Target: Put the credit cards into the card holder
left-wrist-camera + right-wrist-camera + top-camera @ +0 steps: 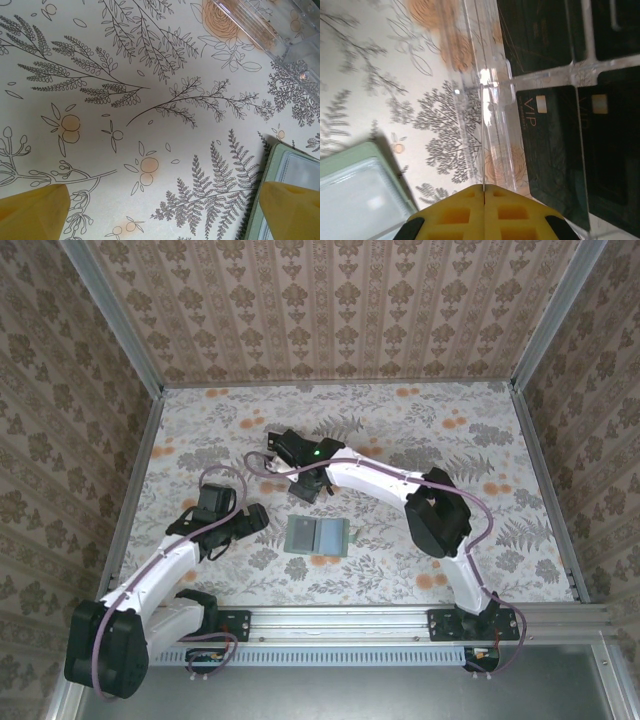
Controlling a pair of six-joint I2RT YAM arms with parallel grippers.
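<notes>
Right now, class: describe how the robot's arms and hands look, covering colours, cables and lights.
The left arm and right arm have white shells, black joints and a purple cable looping along each. A green light glows near the right wrist. The hands' fingers are yellow.

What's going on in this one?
The right pincer is shut at the clear rack that holds the black credit cards. A thin line runs up from between its fingers, possibly a card seen edge-on, but I can't tell. The left pincer hangs open over the table beside the grey-green card holder, which lies flat with no black card showing in it.
</notes>
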